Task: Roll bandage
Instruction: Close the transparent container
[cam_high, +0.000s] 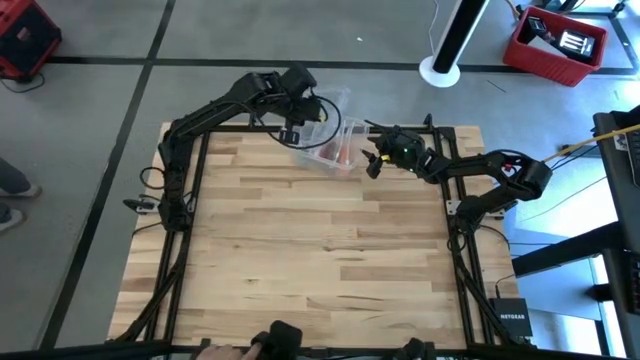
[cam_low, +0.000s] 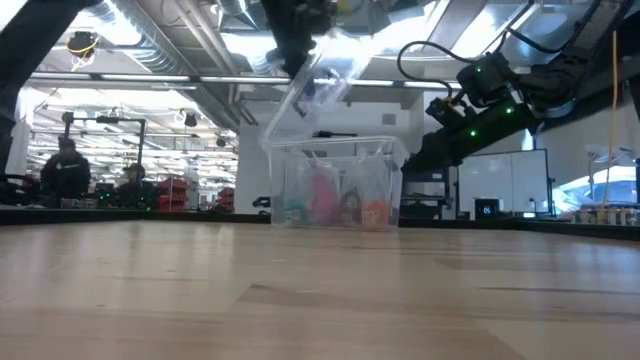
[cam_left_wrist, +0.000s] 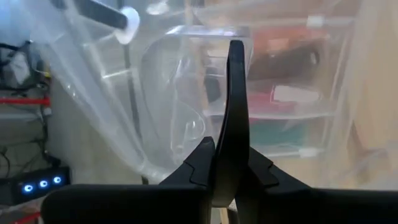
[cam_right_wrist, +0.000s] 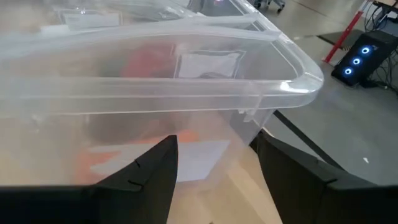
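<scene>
Pale wooden table (cam_high: 320, 250), planked and framed in black rail, is seen filling the middle of the high view. At its far edge, near the centre, a clear plastic box (cam_low: 335, 185) is set, its lid (cam_low: 315, 85) raised and tilted up to the left above it. The left arm is reached from the left rail to the far side of the box; the left gripper (cam_left_wrist: 236, 81) is seen with fingers pressed together, a thin clear sheet of the lid apparently pinched between them. The right arm is stretched in from the right rail; the right gripper (cam_right_wrist: 214, 168) is held just beside the box's right wall, fingers spread apart, nothing between them. Inside the box, soft pink, red, orange and green shapes are seen through the wall. The bandage (cam_low: 325, 195) is taken to be the pinkish mass near the box's middle, though its form cannot be told through the plastic. A red crate (cam_high: 555, 45) is noted on the floor, far right.
</scene>
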